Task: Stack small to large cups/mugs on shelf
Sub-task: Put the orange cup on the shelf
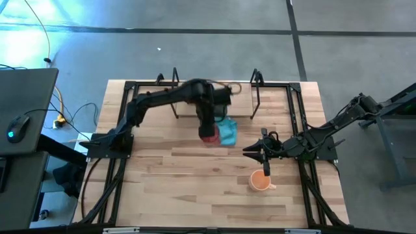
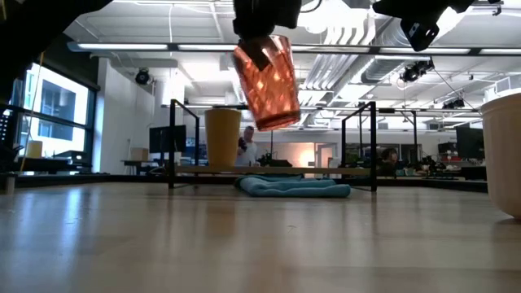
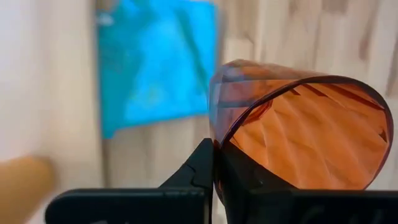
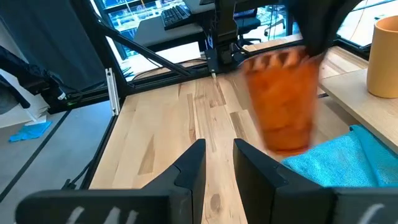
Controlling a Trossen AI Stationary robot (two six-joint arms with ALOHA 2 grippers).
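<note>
My left gripper (image 1: pixel 207 127) holds the dark red ribbed cup (image 1: pixel 209 137) in the air over the table's middle, in front of the shelf (image 1: pixel 244 104). In the low view the cup (image 2: pixel 267 77) hangs tilted, well above the tabletop. The mustard-tan tumbler (image 2: pixel 222 138) stands upright on the shelf board (image 2: pixel 358 171). The bright orange mug (image 1: pixel 260 181) stands on the table nearer the front. My right gripper (image 1: pixel 247 151) is open and empty, hovering just beyond the mug with its fingers pointing toward the red cup (image 4: pixel 283 99). My left gripper (image 3: pixel 214 149) pinches the red cup's rim (image 3: pixel 217 124), one finger (image 3: pixel 199 168) outside the wall and the other inside the mouth. The fingers come from above, pointing down. The cup hangs below them, lifted clear of the table and tilted.
A crumpled blue cloth (image 1: pixel 228 132) lies on the table right beside the held cup, in front of the shelf (image 4: pixel 354 81). The shelf's black upright posts (image 1: pixel 255 84) rise on both sides. Bare wood lies to the table's left and near side.
</note>
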